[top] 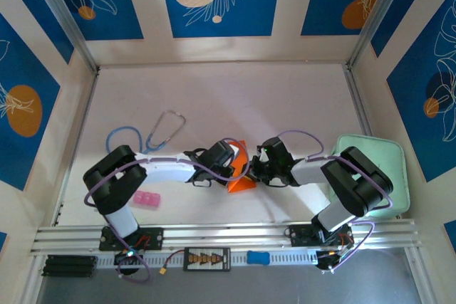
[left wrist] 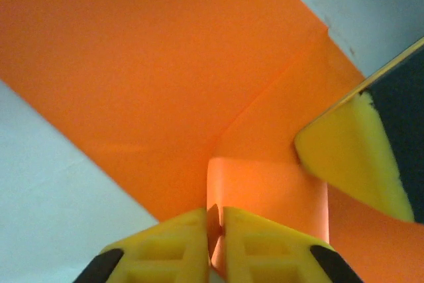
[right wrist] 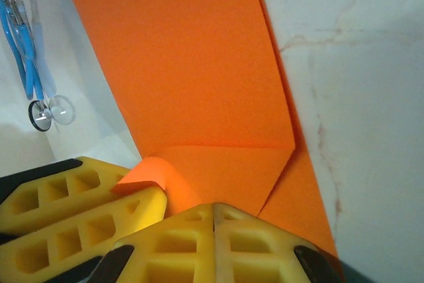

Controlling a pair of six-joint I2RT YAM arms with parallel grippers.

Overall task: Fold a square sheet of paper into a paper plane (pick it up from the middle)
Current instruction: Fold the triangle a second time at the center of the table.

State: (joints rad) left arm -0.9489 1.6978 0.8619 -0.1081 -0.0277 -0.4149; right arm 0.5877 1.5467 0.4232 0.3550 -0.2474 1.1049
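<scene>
Left of orange paper (top: 242, 183), stethoscope (top: 153, 139), pink block (top: 146, 199)

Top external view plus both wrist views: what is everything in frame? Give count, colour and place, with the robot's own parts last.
orange paper: one, bright orange, partly folded with creases, at table centre between the two grippers
stethoscope: one, blue tubing with grey metal parts, lying on the table behind the left arm
pink block: one, pink, on the table near the left arm's base
tray: one, pale green, at the table's right side, partly under the right arm
blue piece: one, blue, on the front rail
table: one, white, enclosed by blue patterned walls
left gripper: one, yellow fingers, nipped on a curled flap of the paper
right gripper: one, yellow fingers, shut on the paper's folded edge
</scene>
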